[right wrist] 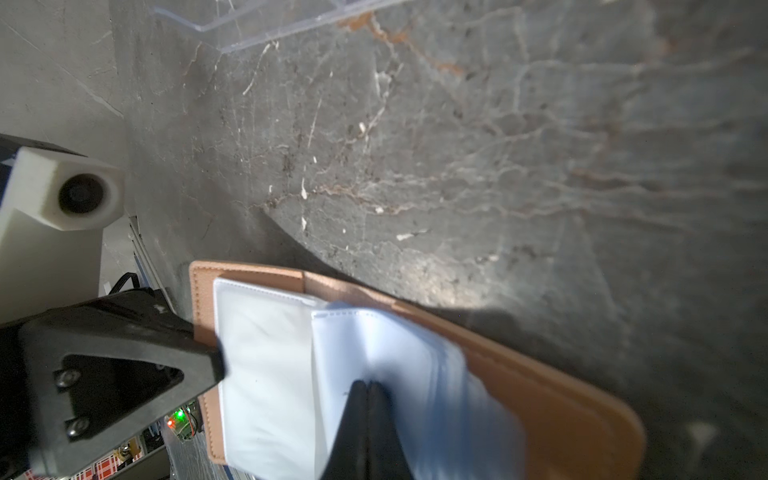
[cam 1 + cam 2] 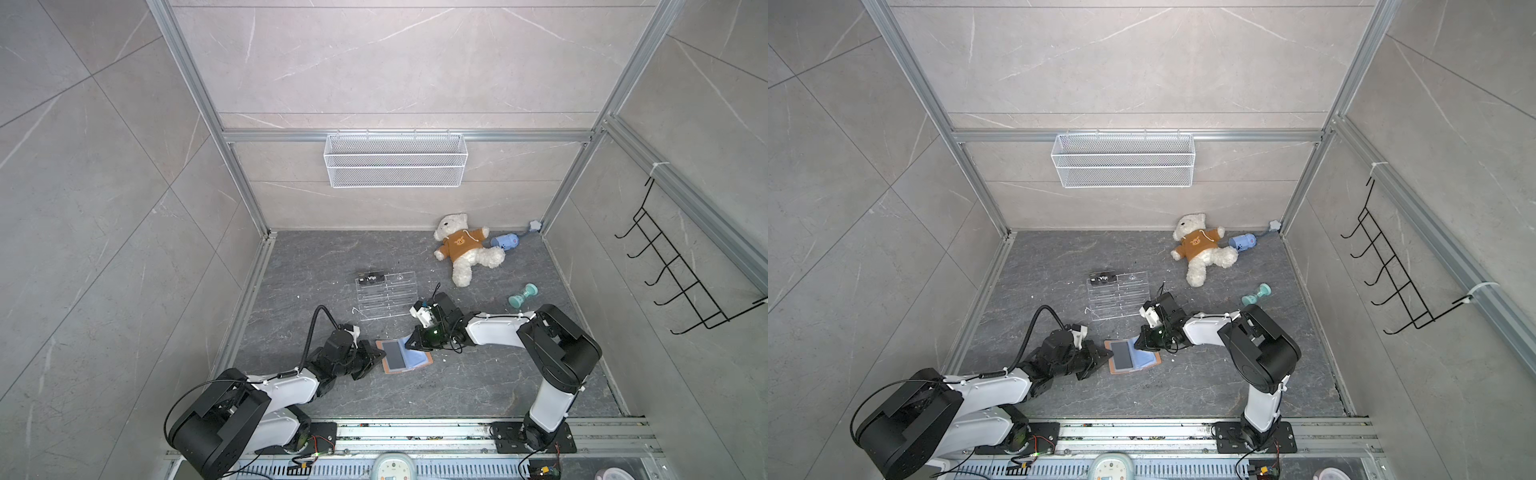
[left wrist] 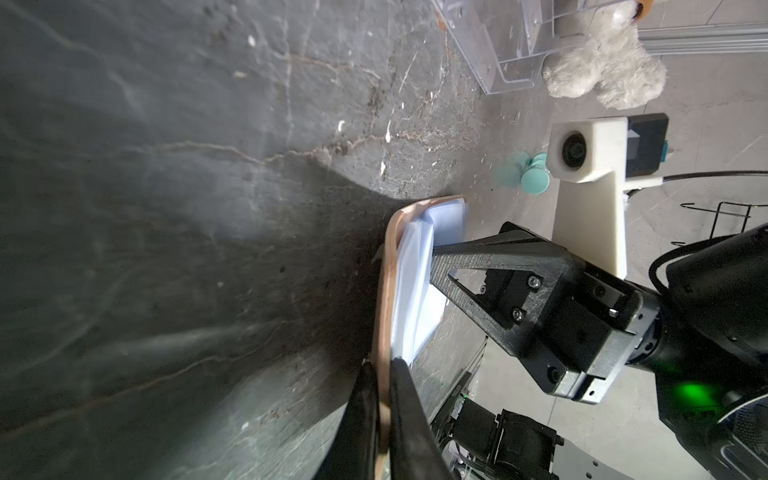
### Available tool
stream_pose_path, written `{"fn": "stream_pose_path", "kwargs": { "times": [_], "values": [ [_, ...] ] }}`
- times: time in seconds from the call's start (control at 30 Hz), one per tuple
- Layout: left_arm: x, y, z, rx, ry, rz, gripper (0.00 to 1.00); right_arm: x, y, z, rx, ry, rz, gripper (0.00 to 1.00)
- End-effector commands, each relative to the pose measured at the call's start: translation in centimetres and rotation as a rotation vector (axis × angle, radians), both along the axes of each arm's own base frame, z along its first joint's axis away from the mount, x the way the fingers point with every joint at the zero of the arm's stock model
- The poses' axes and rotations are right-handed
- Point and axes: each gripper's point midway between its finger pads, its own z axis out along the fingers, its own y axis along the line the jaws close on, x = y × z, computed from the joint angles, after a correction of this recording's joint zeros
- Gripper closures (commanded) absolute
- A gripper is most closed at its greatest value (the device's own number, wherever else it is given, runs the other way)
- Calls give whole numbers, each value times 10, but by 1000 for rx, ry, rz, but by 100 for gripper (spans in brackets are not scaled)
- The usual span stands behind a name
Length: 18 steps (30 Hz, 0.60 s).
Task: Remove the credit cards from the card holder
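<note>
Our left gripper (image 3: 384, 368) pinches the card holder (image 1: 540, 374) by its left edge and our right gripper (image 1: 368, 384) is clamped on a sleeve (image 1: 270, 353) (not the card (image 2: 394, 354)), so pulling may tear it.

Two credit cards (image 2: 371, 277), one card holder (image 2: 415, 360), one rack (image 2: 386, 297), one teddy bear (image 2: 465, 247), one dumbbell (image 2: 523, 296).

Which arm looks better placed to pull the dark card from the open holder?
Probably the right: the right pincer rests shut on the blue sleeves beside the dark card, while the left pincer clamps the card holder edge, steadying it.
</note>
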Motion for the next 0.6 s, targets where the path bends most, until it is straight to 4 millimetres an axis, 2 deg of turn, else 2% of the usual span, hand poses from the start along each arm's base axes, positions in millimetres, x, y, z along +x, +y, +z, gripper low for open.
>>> {"fn": "stream_pose_path", "kwargs": {
  "times": [0.0, 0.17, 0.27, 0.37, 0.57],
  "values": [
    [10, -6, 20, -31, -90, 1, 99, -17, -19, -31, -106, 71, -14, 100],
    [9, -4, 25, -43, -110, 8, 99, -16, -18, -22, -96, 48, -15, 99],
    [11, -4, 32, -52, -129, 7, 88, -14, -18, -18, -88, 42, -15, 98],
    [11, -4, 34, -55, -134, 9, 82, -15, -16, -17, -82, 47, -12, 98],
    [10, -5, 31, -48, -130, 0, 84, -16, -15, -18, -76, 52, -9, 98]
  ]
}}
